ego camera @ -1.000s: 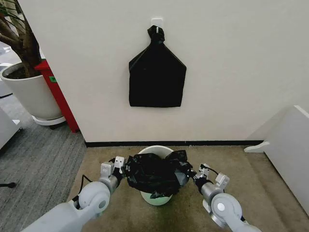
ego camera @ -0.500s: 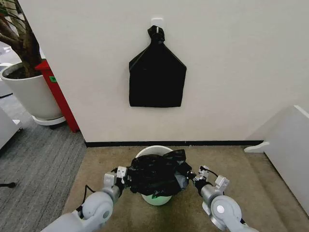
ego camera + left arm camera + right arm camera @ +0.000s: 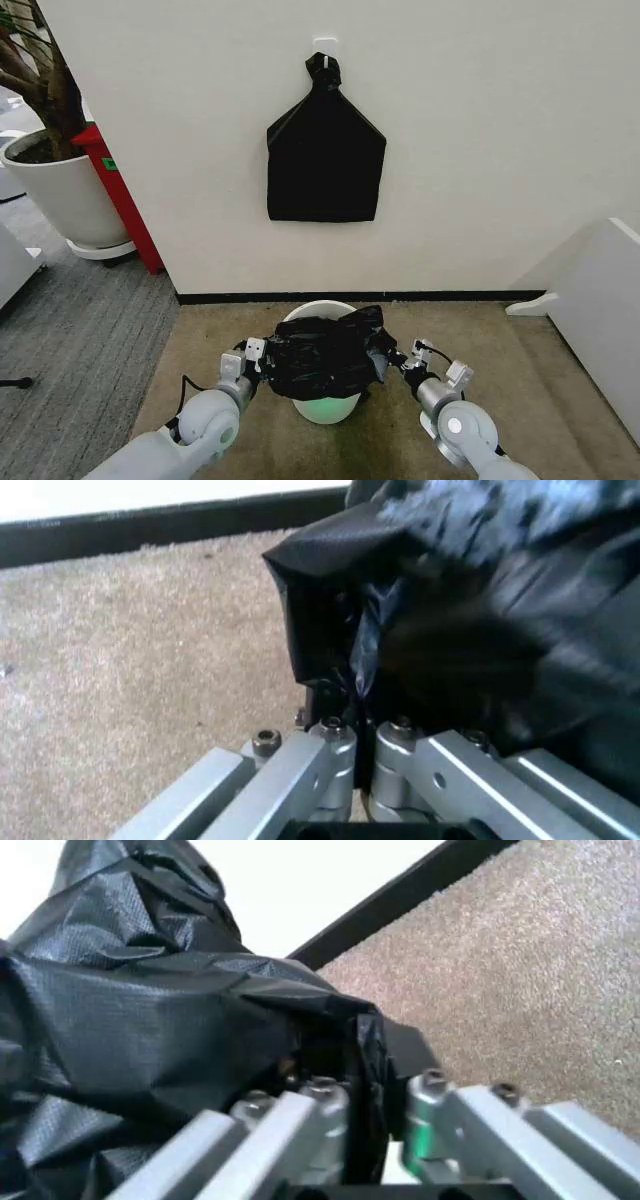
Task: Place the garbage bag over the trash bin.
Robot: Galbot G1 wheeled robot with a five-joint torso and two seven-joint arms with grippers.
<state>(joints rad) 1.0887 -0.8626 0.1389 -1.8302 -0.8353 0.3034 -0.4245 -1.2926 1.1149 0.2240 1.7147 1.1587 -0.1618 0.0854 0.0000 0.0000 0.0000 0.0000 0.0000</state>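
The head view looks forward and down from above both arms, facing a cream wall [image 3: 480,150] and taking in the carpet [image 3: 560,400] out to the black baseboard [image 3: 400,296]. The left wrist view sits very close behind the left gripper [image 3: 355,705], looking along its fingers over the carpet [image 3: 120,667] to the baseboard [image 3: 150,536]. The right wrist view sits just as close behind the right gripper [image 3: 375,1080], angled up toward the same wall (its baseboard [image 3: 420,889] runs diagonally). All three share the garbage bag [image 3: 325,358], carpet and baseboard.
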